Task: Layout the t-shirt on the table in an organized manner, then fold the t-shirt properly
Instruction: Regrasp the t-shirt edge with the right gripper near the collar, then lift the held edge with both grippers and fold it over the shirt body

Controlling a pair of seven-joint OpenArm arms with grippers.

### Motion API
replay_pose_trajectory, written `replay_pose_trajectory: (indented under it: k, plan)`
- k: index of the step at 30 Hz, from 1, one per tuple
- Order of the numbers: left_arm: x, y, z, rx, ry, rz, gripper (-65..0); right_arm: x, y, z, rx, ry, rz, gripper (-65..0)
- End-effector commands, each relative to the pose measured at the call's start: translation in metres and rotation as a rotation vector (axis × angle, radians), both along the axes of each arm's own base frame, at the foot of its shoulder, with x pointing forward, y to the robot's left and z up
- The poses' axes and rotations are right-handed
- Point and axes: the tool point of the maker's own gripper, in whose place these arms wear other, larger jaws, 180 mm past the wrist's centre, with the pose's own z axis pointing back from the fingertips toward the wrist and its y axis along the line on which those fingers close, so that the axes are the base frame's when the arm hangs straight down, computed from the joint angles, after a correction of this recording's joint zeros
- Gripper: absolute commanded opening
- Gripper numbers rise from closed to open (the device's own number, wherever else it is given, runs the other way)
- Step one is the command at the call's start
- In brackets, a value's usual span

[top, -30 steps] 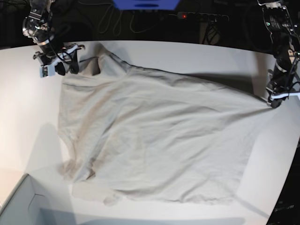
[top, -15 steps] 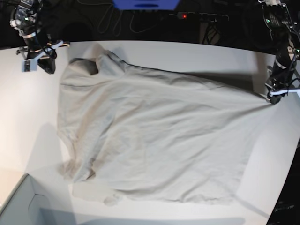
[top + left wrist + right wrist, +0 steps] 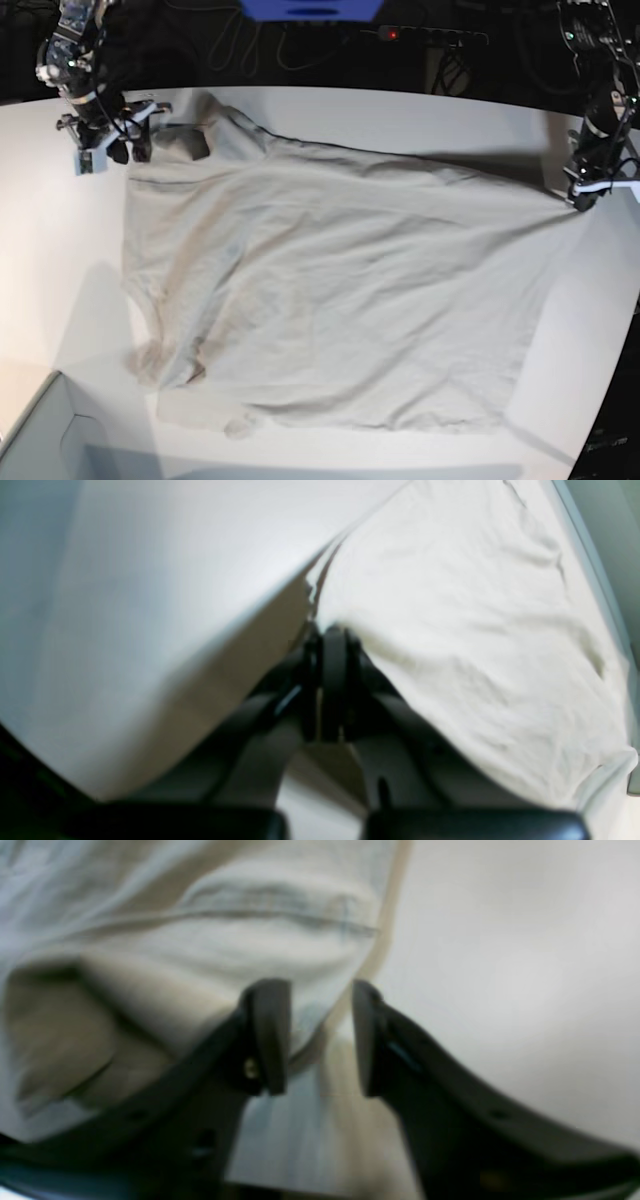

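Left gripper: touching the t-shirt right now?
Touching. In the left wrist view the left gripper has its jaws shut on the t-shirt edge, cloth running straight out from between them; base view agrees.

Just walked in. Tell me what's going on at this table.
A two-armed robot is spreading a beige t-shirt out on the white table. The left end effector is shut on one corner of the shirt at the table's edge, with the cloth drawn out toward it. The right end effector hangs open over the opposite far corner, its fingers straddling a seamed edge there without gripping it. The shirt lies mostly flat but wrinkled, and no fold has been made yet.
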Motion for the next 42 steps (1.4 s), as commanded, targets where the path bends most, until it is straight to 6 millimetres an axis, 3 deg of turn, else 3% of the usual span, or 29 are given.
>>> replay_pose_trajectory:
  k: [1,5,9,16,18,20,22,24,25,29,36,42]
  plan:
    - [0.006,0.007,0.013,0.028,-0.039,0.001,-64.8,0.004,-0.005,0.006,-0.007,-0.023,0.0,-35.5]
    - [0.006,0.007,0.014,0.028,-0.041,0.001,-64.8,0.006,-0.003,0.004,-0.004,-0.013,0.006,-26.0]
    - [0.006,0.007,0.014,0.028,-0.041,0.001,-64.8,0.005,0.0,0.001,0.006,-0.007,0.003,-25.8]
    - [0.007,0.007,0.015,0.028,-0.044,0.001,-64.8,-0.015,0.008,-0.028,0.063,0.077,-0.013,-26.0]
    - [0.007,0.007,0.015,0.028,-0.044,0.001,-64.8,-0.018,0.009,-0.031,0.067,0.087,-0.013,-28.5]
    - [0.007,0.007,0.015,0.028,-0.044,0.001,-64.8,-0.017,0.021,-0.034,0.081,0.095,0.018,-35.1]
    - [0.007,0.007,0.015,0.028,-0.044,0.001,-64.8,-0.016,0.032,-0.036,0.091,0.101,0.052,-45.6]
    - [0.007,0.007,0.015,0.028,-0.044,0.001,-64.8,-0.016,0.034,-0.036,0.092,0.101,0.058,-62.7]
    - [0.007,0.007,0.015,0.028,-0.044,0.001,-64.8,-0.016,0.033,-0.036,0.091,0.1,0.055,-65.0]
    - [0.007,0.007,0.014,0.028,-0.042,0.001,-64.8,-0.015,0.017,-0.021,0.049,0.064,0.035,-65.0]
    - [-0.001,0.012,0.022,0.05,-0.047,0.008,-64.8,-0.009,-0.014,0.035,-0.07,-0.064,-0.03,-65.0]
    - [-0.017,0.028,0.027,0.041,-0.067,0.095,-64.8,-0.022,-0.001,0.037,-0.071,-0.048,-0.002,-65.0]
